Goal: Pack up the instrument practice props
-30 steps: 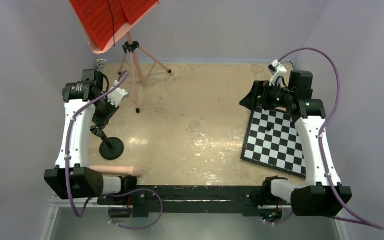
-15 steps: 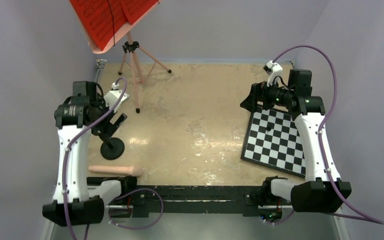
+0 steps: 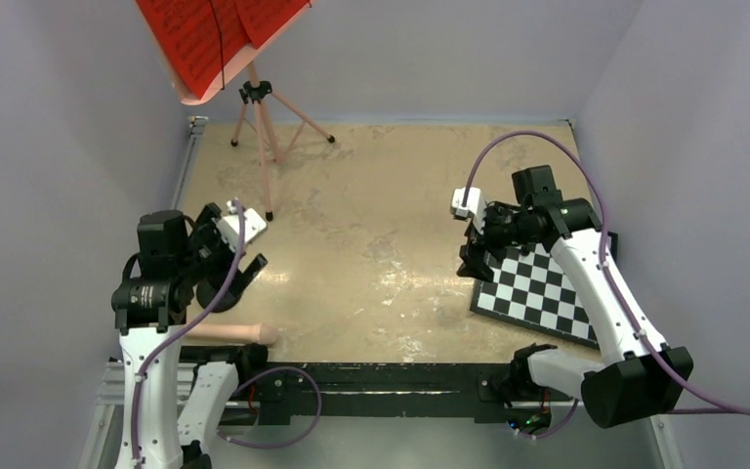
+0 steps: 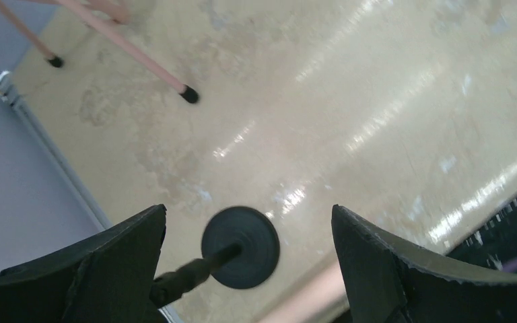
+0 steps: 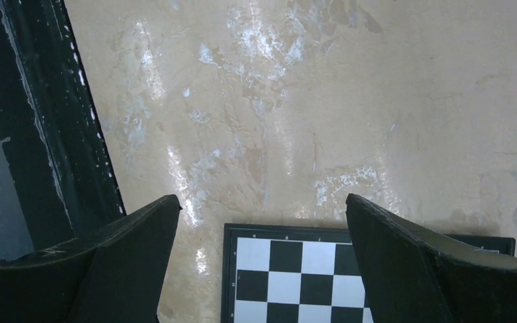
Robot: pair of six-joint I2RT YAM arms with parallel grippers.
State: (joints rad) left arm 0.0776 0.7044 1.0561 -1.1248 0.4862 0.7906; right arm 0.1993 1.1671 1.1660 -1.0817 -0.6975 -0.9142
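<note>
**Edges.** Worktop walled on three sides in pale lilac, with a black rail along the near edge. Bare surface runs between the two claws.

**Surface.** Beige, mottled, glossy in patches.

**Items.**
- One pink music stand, back left corner, upright on three legs, carrying the red sheet-music pages.
- One pink rod, lying flat beside the near rail, left.
- One black round base with a dark stem, directly below the left claw.
- One checkerboard, near right.
- Left claw: spread wide, holding nothing.
- Right claw: spread wide, holding nothing, over the checkerboard's corner.
</note>
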